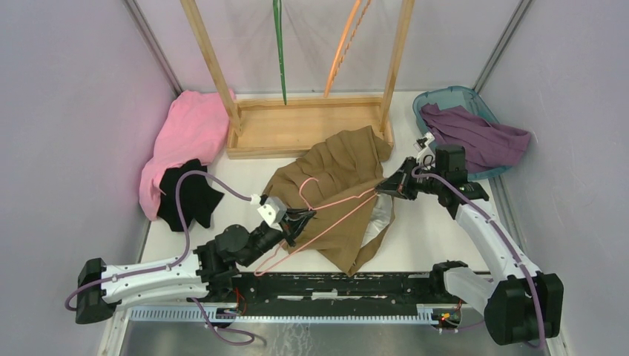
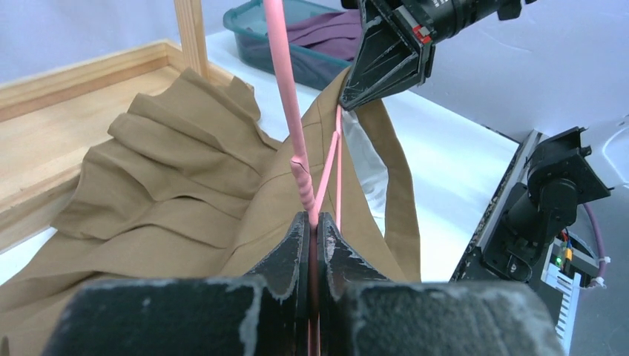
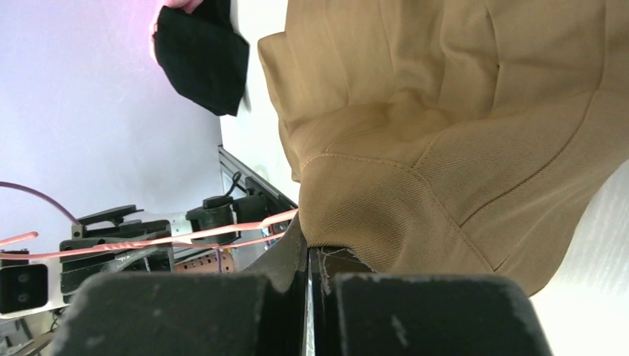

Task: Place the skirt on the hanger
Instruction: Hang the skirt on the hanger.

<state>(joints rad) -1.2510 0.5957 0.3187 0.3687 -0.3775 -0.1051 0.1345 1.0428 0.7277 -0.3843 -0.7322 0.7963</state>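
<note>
The brown pleated skirt [image 1: 337, 178] lies on the white table in front of the wooden rack. The pink wire hanger [image 1: 319, 211] lies slanted across it, with its far end at the skirt's right edge. My left gripper [image 1: 295, 220] is shut on the hanger near its twisted neck; the left wrist view shows the jaws [image 2: 312, 226] closed on the pink wire [image 2: 285, 96] over the skirt [image 2: 170, 193]. My right gripper [image 1: 386, 188] is shut on the skirt's right edge. In the right wrist view the fabric [image 3: 460, 133] bunches at its tips [image 3: 308, 248], and the hanger [image 3: 185, 237] runs off to the left.
The wooden rack [image 1: 304, 130] stands at the back with a green hanger [image 1: 280, 52] and an orange hanger [image 1: 345, 48] on it. A pink cloth [image 1: 185, 137] and a black cloth [image 1: 189, 196] lie at the left. A teal bin [image 1: 452, 96] with a purple cloth [image 1: 482, 137] sits at the back right.
</note>
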